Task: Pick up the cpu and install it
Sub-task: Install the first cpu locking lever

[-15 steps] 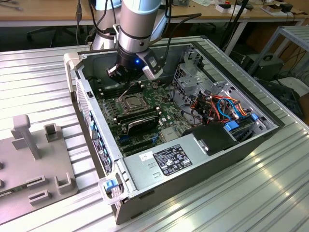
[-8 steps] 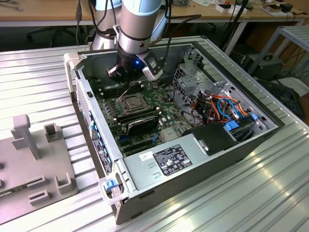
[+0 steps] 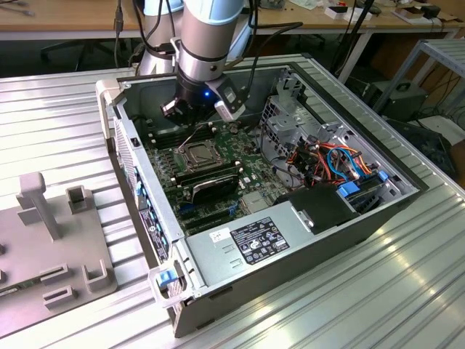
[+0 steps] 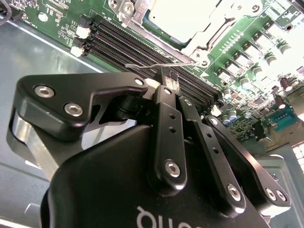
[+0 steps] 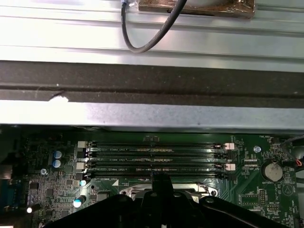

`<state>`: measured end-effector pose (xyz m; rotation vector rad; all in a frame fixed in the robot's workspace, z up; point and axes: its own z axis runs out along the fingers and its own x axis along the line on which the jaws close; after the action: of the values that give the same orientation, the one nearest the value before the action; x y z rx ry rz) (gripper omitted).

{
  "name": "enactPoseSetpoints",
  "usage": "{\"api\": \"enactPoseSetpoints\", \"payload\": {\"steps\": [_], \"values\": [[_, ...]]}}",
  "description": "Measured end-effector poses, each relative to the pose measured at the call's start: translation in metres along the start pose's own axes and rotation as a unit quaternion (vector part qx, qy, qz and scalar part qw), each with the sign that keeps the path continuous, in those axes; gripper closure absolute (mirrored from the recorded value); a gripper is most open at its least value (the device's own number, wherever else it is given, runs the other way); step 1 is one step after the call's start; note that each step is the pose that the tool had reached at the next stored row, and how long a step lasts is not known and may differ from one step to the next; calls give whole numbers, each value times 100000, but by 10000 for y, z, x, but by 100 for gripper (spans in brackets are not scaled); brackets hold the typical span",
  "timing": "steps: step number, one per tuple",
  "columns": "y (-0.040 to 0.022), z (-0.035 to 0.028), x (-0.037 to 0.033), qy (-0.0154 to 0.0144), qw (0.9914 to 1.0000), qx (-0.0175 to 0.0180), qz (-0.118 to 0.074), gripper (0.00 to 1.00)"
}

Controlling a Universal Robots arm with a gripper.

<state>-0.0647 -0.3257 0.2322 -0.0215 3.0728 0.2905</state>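
A white printed label is borne by the power supply and white lettering by the gripper body in the second wrist view; neither can be read.

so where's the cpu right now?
In the second wrist view the cpu sits in its socket on the motherboard, beside the memory slots, beyond the gripper.

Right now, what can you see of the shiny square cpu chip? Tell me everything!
The cpu is a flat square chip with a pale, silvery metal top, glaring brightly in the second wrist view. It lies flat in its socket on the green board, with a metal frame around its edges and the thin lever wire slanting up from its corner. The black memory slots run alongside. The gripper sits close to the lever's tip, not touching the chip.
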Motion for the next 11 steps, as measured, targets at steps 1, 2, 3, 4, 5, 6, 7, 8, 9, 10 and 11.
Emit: {"api": "enactPoseSetpoints", "payload": {"steps": [1, 2, 3, 4, 5, 6, 7, 8, 9, 10, 11], "values": [[2, 1, -4, 4, 100000, 4, 7, 89], [4, 1, -8, 7, 100000, 8, 3, 89], [8, 3, -18, 5, 100000, 8, 6, 89], [8, 5, -31, 5, 100000, 7, 3, 89], [8, 7, -41, 4, 100000, 3, 2, 89], [9, 7, -45, 6, 100000, 6, 7, 89], [9, 8, -47, 6, 100000, 8, 8, 89], [11, 9, -48, 3, 100000, 5, 8, 89], [13, 9, -50, 6, 100000, 8, 11, 89], [15, 10, -51, 4, 100000, 5, 13, 89], [19, 11, -52, 1, 100000, 7, 10, 89]]}}
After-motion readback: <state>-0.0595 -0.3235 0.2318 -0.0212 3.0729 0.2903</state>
